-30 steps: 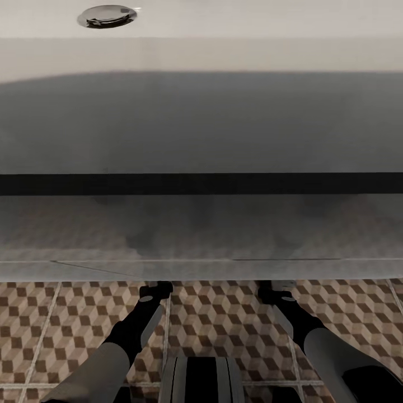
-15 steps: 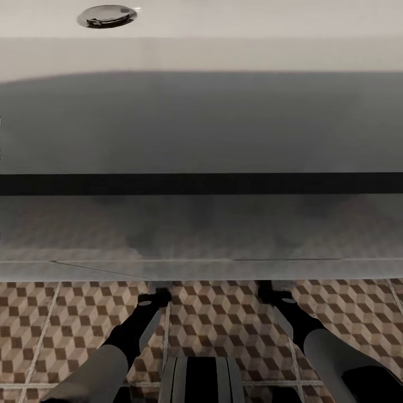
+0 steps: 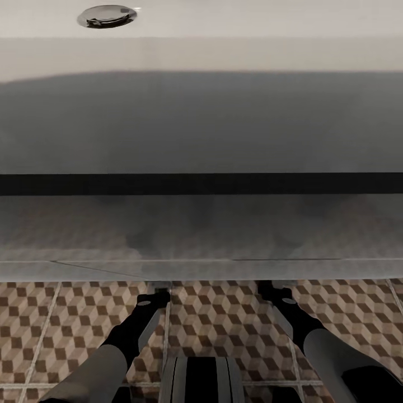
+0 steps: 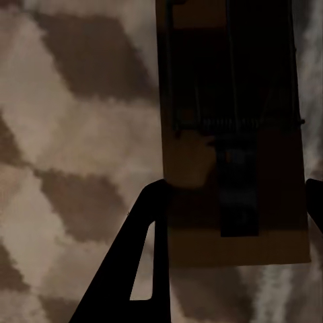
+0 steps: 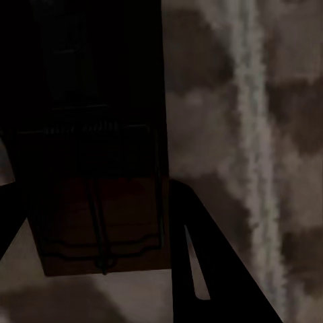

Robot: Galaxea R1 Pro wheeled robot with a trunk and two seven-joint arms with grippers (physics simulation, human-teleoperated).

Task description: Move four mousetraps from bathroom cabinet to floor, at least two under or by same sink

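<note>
A: What is seen from the head view?

B: A wide white fixture [image 3: 201, 123] with a chrome drain fitting [image 3: 107, 15] near its top is seen ahead; whether it is the bathroom sink or another fixture cannot be told. Below it a glossy white panel is shown, and the bathroom floor [image 3: 224, 319] with its brown, beige and white cube pattern is seen at the bottom. Both arms are reached forward and down, their ends hidden under the panel's lower edge.

A: How is the left end effector [image 4: 232, 202] held?

B: In the left wrist view a mousetrap [image 4: 232, 148] is seen between its two dark fingers [image 4: 138, 262], one on each long side of the brown base. The fingers appear closed against the trap's edges, so it is taken as gripped. A coil spring and pale wire are visible across the base. Patterned tile is seen behind it; whether the trap is resting on the floor cannot be told.

A: And the right end effector [image 5: 94, 222]?

B: In the right wrist view a second mousetrap [image 5: 101, 168], deep in shadow, is seen between the fingers [image 5: 208, 269]. One finger lies against its long edge; the other is seen only as a dark sliver at the opposite side. The trap looks to be clamped. Floor tile and a pale grout line [image 5: 252, 134] are seen beside it.
</note>
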